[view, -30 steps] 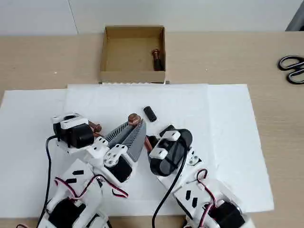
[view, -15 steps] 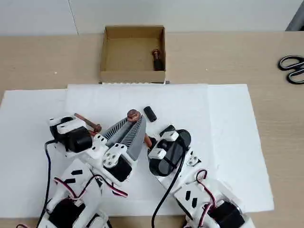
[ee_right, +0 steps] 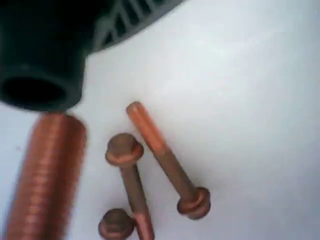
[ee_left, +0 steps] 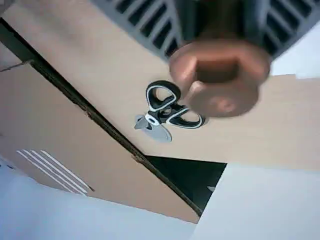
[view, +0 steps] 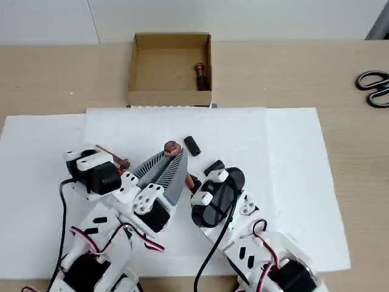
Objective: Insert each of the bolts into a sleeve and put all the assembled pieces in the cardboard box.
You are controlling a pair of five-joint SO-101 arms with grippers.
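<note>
My left gripper (view: 169, 156) is shut on a copper bolt (view: 171, 147); its hex head (ee_left: 220, 75) sticks out between the grey fingers (ee_left: 145, 20). My right gripper (ee_right: 50, 45) is shut on a black sleeve (ee_right: 37, 75), whose open mouth faces the held bolt's threaded shaft (ee_right: 47, 175), which ends just short of it. Loose bolts (ee_right: 162, 155) lie on the white paper beyond them. Another loose bolt (view: 113, 156) and two spare black sleeves (view: 192, 146) lie on the sheet. The cardboard box (view: 138, 68) holds one assembled piece (view: 200, 76).
The white paper sheet (view: 292, 170) covers the near table. Both arms crowd its front middle, the right arm's body (view: 216, 194) close beside the left fingers. Scissors (view: 374, 88) lie at the far right on the wooden table (view: 61, 73).
The left arm's wrist has shifted slightly left, which uncovered the loose bolt beside it. The held bolt's head has crept a little toward the box. The right arm has barely moved.
</note>
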